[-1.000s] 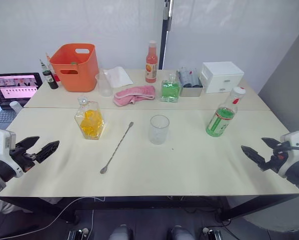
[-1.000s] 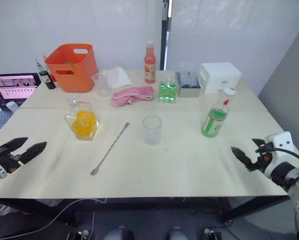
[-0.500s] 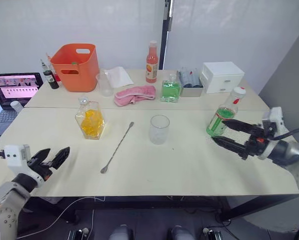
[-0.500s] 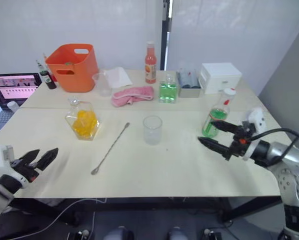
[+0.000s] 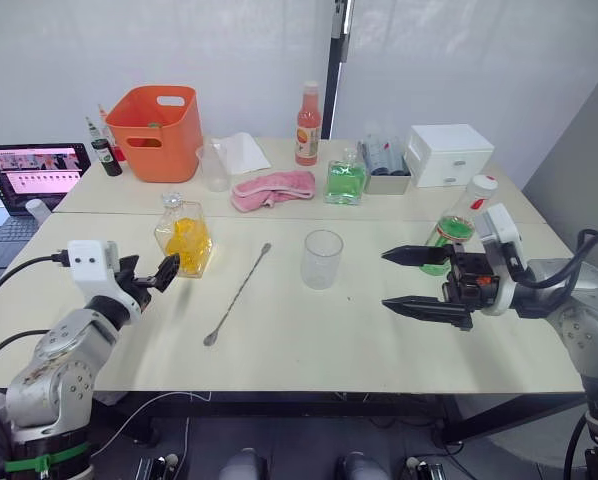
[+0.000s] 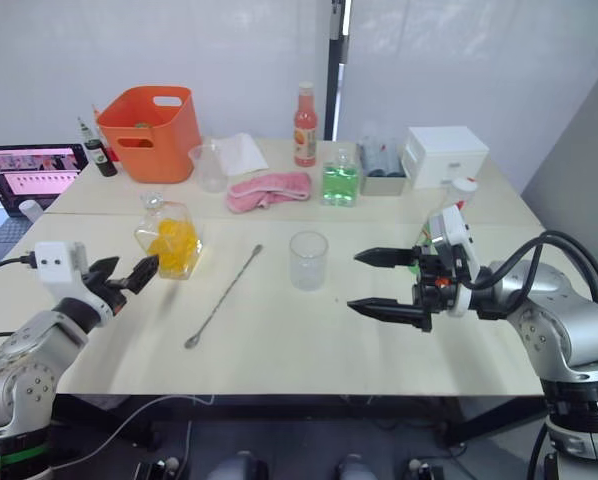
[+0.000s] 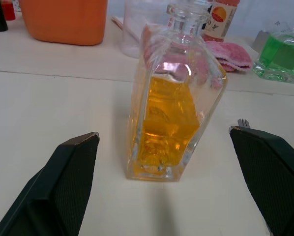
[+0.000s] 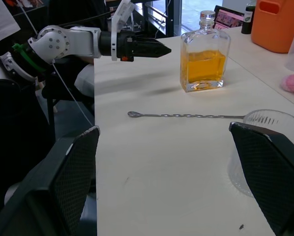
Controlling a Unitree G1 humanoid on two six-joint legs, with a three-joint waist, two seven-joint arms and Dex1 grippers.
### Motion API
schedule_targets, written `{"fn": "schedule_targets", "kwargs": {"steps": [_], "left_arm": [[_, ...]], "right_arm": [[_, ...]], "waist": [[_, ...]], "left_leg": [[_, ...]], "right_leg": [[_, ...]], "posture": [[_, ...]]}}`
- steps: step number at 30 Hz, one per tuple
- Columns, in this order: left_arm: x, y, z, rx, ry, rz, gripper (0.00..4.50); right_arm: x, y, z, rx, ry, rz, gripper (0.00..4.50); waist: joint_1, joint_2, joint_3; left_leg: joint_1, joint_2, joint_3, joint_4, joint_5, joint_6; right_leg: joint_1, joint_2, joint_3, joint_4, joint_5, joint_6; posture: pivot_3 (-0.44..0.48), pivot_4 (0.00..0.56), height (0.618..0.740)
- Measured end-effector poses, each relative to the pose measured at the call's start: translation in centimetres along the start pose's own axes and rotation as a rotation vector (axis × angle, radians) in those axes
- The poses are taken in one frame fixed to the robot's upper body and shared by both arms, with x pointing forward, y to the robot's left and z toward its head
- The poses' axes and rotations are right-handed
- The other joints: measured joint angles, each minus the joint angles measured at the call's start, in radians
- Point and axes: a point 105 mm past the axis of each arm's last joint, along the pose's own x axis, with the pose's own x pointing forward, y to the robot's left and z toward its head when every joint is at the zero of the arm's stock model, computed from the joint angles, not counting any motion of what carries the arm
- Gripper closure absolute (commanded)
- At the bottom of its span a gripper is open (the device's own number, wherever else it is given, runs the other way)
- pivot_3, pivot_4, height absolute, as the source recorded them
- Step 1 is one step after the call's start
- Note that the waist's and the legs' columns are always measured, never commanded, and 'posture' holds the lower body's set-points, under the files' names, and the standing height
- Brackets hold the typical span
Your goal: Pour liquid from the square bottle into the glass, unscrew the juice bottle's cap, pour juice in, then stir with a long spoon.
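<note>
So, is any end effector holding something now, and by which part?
Nothing is held. The left end effector is open, its fingers short of the square bottle without touching it. The right end effector is open over the table.

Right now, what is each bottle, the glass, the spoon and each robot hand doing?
square bottle: upright, stoppered, untouched
glass: upright, empty
juice bottle: upright, capped
long spoon: flat on table
left gripper: jaws open, near square bottle
right gripper: jaws open, beside glass
</note>
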Motion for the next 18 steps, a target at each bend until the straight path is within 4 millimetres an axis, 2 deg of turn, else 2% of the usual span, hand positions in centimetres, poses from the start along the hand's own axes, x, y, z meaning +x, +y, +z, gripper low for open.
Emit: {"fn": "schedule_targets", "kwargs": {"steps": [11,18], "left_arm": [[2.8,-1.1,0.8,0.057,0.01,0.003,0.02],[5.2,-0.9,1.1,0.09,0.021,0.065,0.02]], "right_arm": [[0.0,0.2,-0.5,0.02,0.008,-0.006,0.0],[0.1,0.6,-0.3,0.029,0.004,-0.005,0.0]], "waist": [[0.001,0.0,0.0],[0.0,0.0,0.0]], "left_leg": [[0.0,-0.001,0.001,0.0,0.0,0.0],[-0.001,-0.001,0.001,0.0,0.0,0.0]], "right_leg": [[0.0,0.0,0.0,0.0,0.0,0.0],[0.0,0.0,0.0,0.0,0.0,0.0]], "posture": [[0.0,0.15,0.715],[0.0,0.15,0.715]]}}
